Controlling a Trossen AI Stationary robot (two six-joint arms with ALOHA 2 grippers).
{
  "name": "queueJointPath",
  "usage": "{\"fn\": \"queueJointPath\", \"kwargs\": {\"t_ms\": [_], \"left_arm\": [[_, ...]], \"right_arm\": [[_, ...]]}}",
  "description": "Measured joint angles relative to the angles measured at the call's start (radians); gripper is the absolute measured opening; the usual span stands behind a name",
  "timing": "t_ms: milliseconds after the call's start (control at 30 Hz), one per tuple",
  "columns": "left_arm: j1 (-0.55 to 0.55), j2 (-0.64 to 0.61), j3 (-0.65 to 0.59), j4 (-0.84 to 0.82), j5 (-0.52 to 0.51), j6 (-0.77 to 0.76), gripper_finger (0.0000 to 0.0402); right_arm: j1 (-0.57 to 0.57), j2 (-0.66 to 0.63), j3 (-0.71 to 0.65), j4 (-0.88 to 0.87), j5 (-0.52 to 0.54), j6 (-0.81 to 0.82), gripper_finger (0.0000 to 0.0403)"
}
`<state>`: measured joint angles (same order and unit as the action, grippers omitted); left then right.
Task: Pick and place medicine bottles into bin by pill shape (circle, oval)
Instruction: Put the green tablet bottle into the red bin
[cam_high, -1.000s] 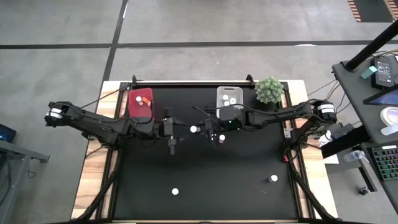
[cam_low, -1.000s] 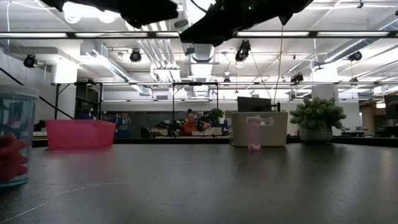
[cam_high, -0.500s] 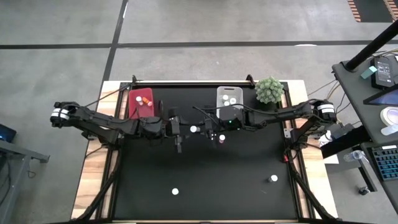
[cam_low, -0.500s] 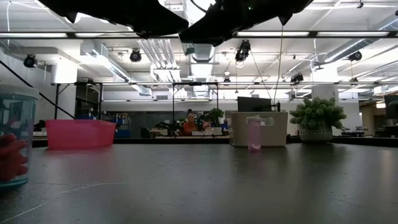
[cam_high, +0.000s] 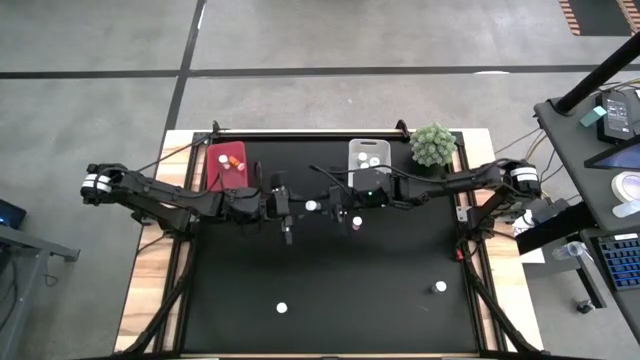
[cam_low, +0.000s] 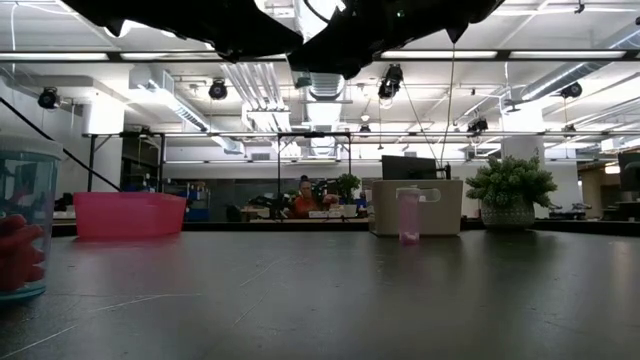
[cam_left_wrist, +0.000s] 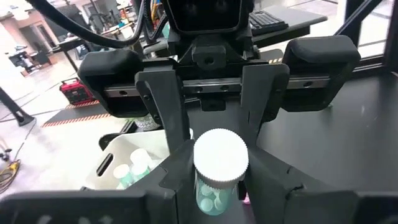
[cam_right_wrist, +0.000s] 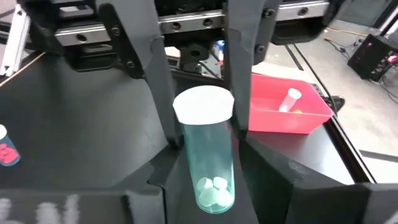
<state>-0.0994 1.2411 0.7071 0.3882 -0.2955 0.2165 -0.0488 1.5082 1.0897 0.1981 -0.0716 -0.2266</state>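
A medicine bottle with a green-tinted clear body and a white cap is held upright in the air over the table's middle. It is between my left gripper and my right gripper, which face each other. Both grippers are shut on it. White pills lie at its bottom. The low view shows only the arms' undersides at its top edge. A pinkish bottle stands on the mat just right of the grippers and also shows in the low view. My left gripper comes roughly level from the table's left. Its two fingers meet opposite sides of the bottle's white cap. The bottle stands upright between them, clear of the table. My right gripper comes roughly level from the table's right. It pinches the bottle's clear body between its two fingers, below the cap. The bottle stays upright, cap up, lifted clear of the table.
A red bin with bottles stands at the far left, and a white bin with bottles at the far middle. A green plant ball stands beside the white bin. Single bottles stand at the near side and near right.
My left gripper has moved toward the table's right, up to the bottle held by my right gripper, and has then stayed there. The bottle and my right gripper have kept their place.
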Motion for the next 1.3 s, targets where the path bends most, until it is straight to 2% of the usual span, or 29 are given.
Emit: {"fn": "queueJointPath", "kwargs": {"t_ms": [167, 433, 600, 833, 1100, 1300], "left_arm": [[0.000, -0.025, 0.000, -0.051, -0.047, -0.001, 0.0103], [0.000, -0.116, 0.001, -0.298, -0.253, -0.109, 0.0103], [0.009, -0.162, 0.000, -0.596, -0.510, -0.350, 0.0104], [0.075, -0.242, -0.027, -0.934, -0.715, -0.797, 0.0104], [0.240, -0.344, -0.194, -0.954, -0.732, -1.059, 0.0104], [0.348, -0.365, -0.296, -0.919, -0.716, -1.101, 0.0104]], "right_arm": [[-0.025, -0.008, 0.000, -0.009, 0.001, 0.020, 0.0174], [-0.097, -0.029, 0.000, -0.048, 0.005, 0.105, 0.0203], [-0.124, -0.023, 0.000, -0.073, 0.008, 0.120, 0.0203], [-0.129, -0.018, 0.000, -0.073, 0.007, 0.122, 0.0203], [-0.129, -0.018, -0.006, -0.066, 0.005, 0.122, 0.0203], [-0.129, -0.017, -0.006, -0.066, 0.005, 0.121, 0.0203]]}}
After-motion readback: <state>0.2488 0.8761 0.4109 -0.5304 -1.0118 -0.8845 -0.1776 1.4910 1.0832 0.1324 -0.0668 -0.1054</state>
